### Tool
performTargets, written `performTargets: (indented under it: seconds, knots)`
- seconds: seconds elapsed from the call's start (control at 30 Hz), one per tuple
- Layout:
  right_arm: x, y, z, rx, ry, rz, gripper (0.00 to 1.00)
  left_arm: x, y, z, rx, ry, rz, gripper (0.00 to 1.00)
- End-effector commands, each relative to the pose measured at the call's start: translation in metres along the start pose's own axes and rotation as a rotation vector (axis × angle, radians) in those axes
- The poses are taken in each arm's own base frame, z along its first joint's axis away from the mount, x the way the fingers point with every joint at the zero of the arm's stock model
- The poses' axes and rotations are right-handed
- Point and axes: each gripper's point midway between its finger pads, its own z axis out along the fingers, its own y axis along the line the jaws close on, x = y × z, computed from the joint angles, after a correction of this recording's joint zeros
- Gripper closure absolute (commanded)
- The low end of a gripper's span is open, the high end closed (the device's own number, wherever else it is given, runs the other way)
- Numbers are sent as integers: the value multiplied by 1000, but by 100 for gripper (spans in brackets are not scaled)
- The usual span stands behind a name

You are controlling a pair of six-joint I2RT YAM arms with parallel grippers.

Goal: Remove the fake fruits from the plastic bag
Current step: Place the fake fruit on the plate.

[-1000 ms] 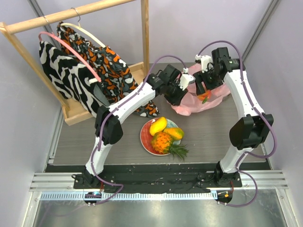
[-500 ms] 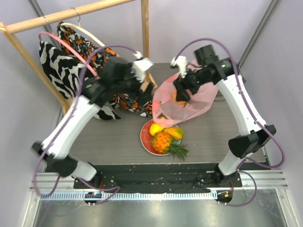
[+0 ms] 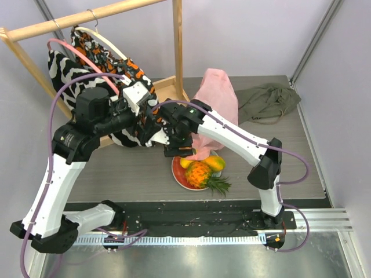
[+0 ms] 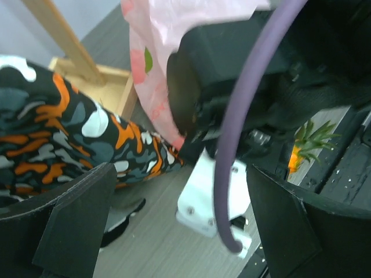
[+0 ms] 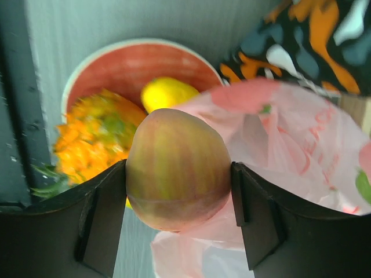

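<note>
Orange pineapple [image 5: 93, 130] and mango [image 5: 166, 92] already on plate [image 5: 145, 63], grips peach [image 5: 177, 168] in right end effector [image 5: 179, 208] just above, holds left end effector [image 4: 182, 226] spread and empty, cannot see into bag [image 3: 215, 95].

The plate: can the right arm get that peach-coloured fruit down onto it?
Probably yes: the right gripper holds the fruit above the plate, whose red surface lies partly bare beside the other fruit; only the pink bag hangs close alongside.

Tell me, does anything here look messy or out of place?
Yes. The thin pink plastic bag is bunched up against the right arm, its edge trailing beside the peach-coloured fake fruit clamped in the right gripper above the round red plate. An olive-green cloth lies crumpled at the table's far right.
</note>
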Motion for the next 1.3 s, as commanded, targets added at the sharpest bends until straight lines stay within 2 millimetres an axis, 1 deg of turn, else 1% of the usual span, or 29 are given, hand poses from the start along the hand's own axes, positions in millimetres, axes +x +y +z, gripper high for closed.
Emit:
performTargets:
  seconds: [0.0, 0.07, 0.17, 0.23, 0.3, 0.33, 0.37, 0.4, 0.43, 0.47, 0.5, 0.53, 0.57, 0.6, 0.63, 0.67, 0.7, 0.77, 0.8, 0.83, 0.87, 0.9, 0.93, 0.97, 1.0, 1.03, 1.17, 1.2, 1.27]
  knots:
    - [52, -6, -38, 75, 201, 31, 45, -1, -2, -18, -8, -59, -10, 0]
    - [54, -10, -39, 88, 197, 79, 46, 2, -5, -21, 1, -66, -19, 0]
    - [63, -18, -44, 101, 173, 188, 46, 16, -15, -20, 46, -50, -41, 0]
    - [74, -25, -51, 116, 160, 281, 46, 36, -19, -9, 63, -14, -88, 0]
    - [77, -23, -51, 78, 110, 353, 46, 42, -19, -1, 72, -23, -120, 0]
    - [89, -31, -58, 89, 83, 439, 46, 57, -23, 10, 83, 6, -199, 0]
    - [94, -33, -59, 79, 65, 481, 46, 60, -23, 15, 89, 1, -226, 0]
    - [93, -32, -60, 43, 7, 522, 46, 52, -23, 24, 98, -48, -266, 0]
    - [95, -34, -64, 28, -28, 561, 46, 64, -25, 36, 109, -34, -365, 0]
    - [106, -41, -71, 34, -61, 621, 46, 63, -27, 44, 123, -50, -418, 0]
    - [100, -41, -76, 7, -119, 632, 44, 49, -24, 54, 133, -117, -435, 0]
    - [101, -43, -82, 8, -143, 644, 44, 46, -28, 63, 159, -120, -519, 0]
    - [109, -50, -89, 16, -171, 679, 43, 52, -26, 83, 177, -89, -563, 0]
    - [110, -54, -97, 22, -204, 695, 43, 39, -27, 93, 205, -132, -559, 0]
    - [108, -55, -103, -2, -252, 719, 43, 36, -26, 101, 217, -138, -575, 0]
    - [111, -58, -107, -3, -273, 742, 42, 38, -21, 120, 218, -115, -590, 0]
    - [122, -67, -116, 19, -300, 796, 42, 31, -21, 128, 225, -126, -564, 0]
    - [125, -71, -124, -1, -361, 841, 41, 30, -12, 147, 172, -124, -485, 0]
    - [136, -76, -130, 8, -386, 891, 41, 22, -17, 162, 167, -125, -439, 0]
    - [140, -78, -133, 6, -405, 914, 40, 19, -19, 169, 156, -128, -389, 0]
    - [141, -80, -137, -14, -446, 936, 41, 12, -10, 178, 90, -149, -330, 0]
    - [145, -84, -141, -14, -472, 961, 41, 9, -16, 193, 88, -154, -247, 0]
    - [161, -91, -142, -13, -489, 1029, 41, 4, -14, 201, 62, -174, -203, 0]
    - [161, -93, -147, -41, -543, 1054, 40, 2, -5, 209, -4, -188, -175, 0]
    - [166, -96, -149, -48, -564, 1082, 41, -12, -8, 221, -1, -239, -111, 0]
    - [182, -102, -150, -48, -588, 1145, 40, -14, -11, 230, 11, -247, -84, 0]
    - [203, -109, -156, -109, -695, 1262, 39, -34, -27, 259, 55, -277, -24, 0]
    - [202, -109, -157, -137, -725, 1270, 39, -36, -37, 266, 68, -277, -13, 0]
    - [205, -107, -157, -162, -747, 1288, 39, -44, -43, 282, 61, -293, 24, 0]
